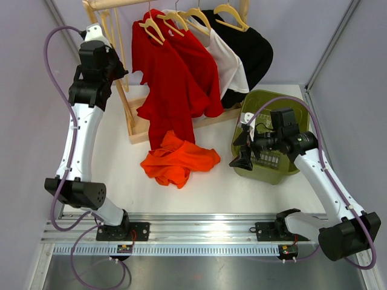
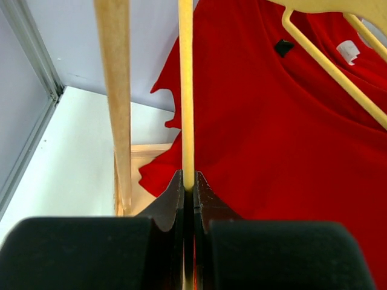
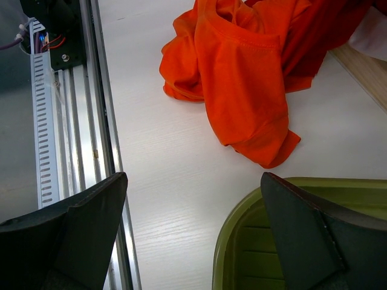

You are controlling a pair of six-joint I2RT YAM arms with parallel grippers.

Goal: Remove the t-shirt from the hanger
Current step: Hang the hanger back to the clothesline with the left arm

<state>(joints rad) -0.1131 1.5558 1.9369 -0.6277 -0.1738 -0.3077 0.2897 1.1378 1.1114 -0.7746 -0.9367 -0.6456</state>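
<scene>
At the near edge of the white table point(image 1: 199, 193) sit the two arm bases. Just beyond, right of centre, the right gripper point(image 1: 240, 148) hovers with its jaws spread wide and nothing between them, over the near-left rim of the olive-green plastic basket point(image 1: 266, 93), which stands toward the table's right edge. The right wrist view shows the right gripper's two black fingers point(image 3: 72, 229) well apart, with bare table and the basket's rim below them.

Mid-table, left of the basket, an orange t-shirt point(image 1: 179, 160) lies crumpled, off any hanger, its far side touching the hem of a red t-shirt point(image 1: 169, 78).

That red t-shirt hangs on the leftmost wooden hanger point(image 1: 151, 27) with a shirt on it, on the wooden rack point(image 1: 138, 125) at the far side. Behind it on their own hangers are a second red shirt point(image 1: 202, 66), a white one point(image 1: 230, 66) and a black one point(image 1: 254, 48).

At the rack's left end the raised left gripper point(image 1: 120, 71) is clenched on a thin pale wooden bar point(image 2: 186, 90), beside a thicker post point(image 2: 115, 90).
</scene>
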